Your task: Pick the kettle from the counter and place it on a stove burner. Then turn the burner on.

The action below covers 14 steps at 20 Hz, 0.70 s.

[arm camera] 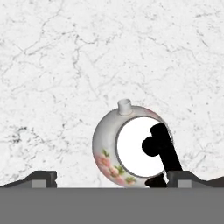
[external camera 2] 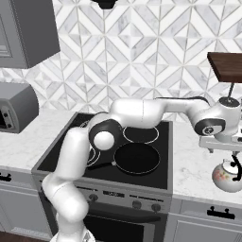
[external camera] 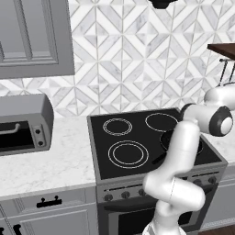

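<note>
White robot claw [arm camera: 111, 177], spread wide, hovers over a floral kettle [arm camera: 131, 146] on the marble surface [arm camera: 65, 65], lower middle of the hand view.

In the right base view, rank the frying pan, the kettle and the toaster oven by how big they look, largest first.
1. Frying pan, widest of the three.
2. Toaster oven, but the frame edge crops it, so its rank is unsure.
3. Kettle, on the counter, smallest.
</note>
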### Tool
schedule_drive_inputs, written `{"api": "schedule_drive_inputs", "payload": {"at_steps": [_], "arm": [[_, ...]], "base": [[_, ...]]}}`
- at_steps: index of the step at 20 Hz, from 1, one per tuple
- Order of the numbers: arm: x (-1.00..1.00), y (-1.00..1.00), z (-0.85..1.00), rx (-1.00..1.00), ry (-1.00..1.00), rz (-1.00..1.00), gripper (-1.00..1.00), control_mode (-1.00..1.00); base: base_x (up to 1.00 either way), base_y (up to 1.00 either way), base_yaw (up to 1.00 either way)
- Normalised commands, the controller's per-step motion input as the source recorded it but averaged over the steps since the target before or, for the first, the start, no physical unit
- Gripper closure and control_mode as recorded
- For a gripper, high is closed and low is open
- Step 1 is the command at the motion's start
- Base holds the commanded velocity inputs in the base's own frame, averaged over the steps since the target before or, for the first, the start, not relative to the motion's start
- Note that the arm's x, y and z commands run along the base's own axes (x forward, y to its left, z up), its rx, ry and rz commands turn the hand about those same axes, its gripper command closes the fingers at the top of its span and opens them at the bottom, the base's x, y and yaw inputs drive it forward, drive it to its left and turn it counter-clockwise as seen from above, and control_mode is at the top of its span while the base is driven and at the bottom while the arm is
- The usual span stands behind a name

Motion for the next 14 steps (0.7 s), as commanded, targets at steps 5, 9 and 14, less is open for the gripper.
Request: {"api": "schedule_drive_inputs", "payload": {"at_steps": [5, 9, 14], "arm": [[0.00, -0.40, 0.00, 0.01, 0.00, -0.06, -1.00, -1.00], [0.00, -0.34, -0.01, 0.00, 0.00, -0.05, -1.00, -1.00], [0.00, -0.26, -0.10, 0.00, 0.00, -0.02, -1.00, -1.00]], "base": [[0.00, 0.00, 0.00], [0.00, 0.00, 0.00], [0.00, 0.00, 0.00]]}}
